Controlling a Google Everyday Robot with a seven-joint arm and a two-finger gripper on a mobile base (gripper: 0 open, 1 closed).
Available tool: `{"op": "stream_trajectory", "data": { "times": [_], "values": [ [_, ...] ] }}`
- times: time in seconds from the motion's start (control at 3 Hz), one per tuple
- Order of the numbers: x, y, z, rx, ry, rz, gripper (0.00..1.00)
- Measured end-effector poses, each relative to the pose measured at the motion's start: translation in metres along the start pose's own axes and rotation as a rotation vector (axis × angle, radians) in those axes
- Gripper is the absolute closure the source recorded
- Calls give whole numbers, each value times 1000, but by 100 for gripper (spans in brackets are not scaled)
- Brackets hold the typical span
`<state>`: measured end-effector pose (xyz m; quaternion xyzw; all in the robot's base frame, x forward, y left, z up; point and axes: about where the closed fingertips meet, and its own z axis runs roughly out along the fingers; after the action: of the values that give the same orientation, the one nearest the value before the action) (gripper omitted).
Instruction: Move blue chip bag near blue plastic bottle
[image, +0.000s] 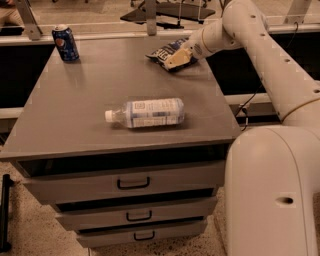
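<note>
The blue chip bag lies at the far right of the grey cabinet top, dark blue with white patches. My gripper rests on the bag's right end, covering part of it. The blue plastic bottle lies on its side in the middle front of the top, white cap pointing left, pale printed label facing up. The bag is well behind the bottle, apart from it.
A dark blue soda can stands upright at the far left corner. Three drawers with dark handles are below the top. My white arm reaches in from the right, with my base beside the cabinet.
</note>
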<state>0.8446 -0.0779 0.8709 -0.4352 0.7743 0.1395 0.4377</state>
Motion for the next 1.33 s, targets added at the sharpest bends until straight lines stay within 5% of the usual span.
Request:
{"op": "stream_trajectory", "data": {
  "times": [0.67, 1.0, 1.33],
  "values": [
    [-20, -1, -19, 15, -29, -41, 87],
    [-32, 10, -25, -1, -43, -67, 100],
    [-42, 30, -25, -48, -60, -89, 100]
  ]
}}
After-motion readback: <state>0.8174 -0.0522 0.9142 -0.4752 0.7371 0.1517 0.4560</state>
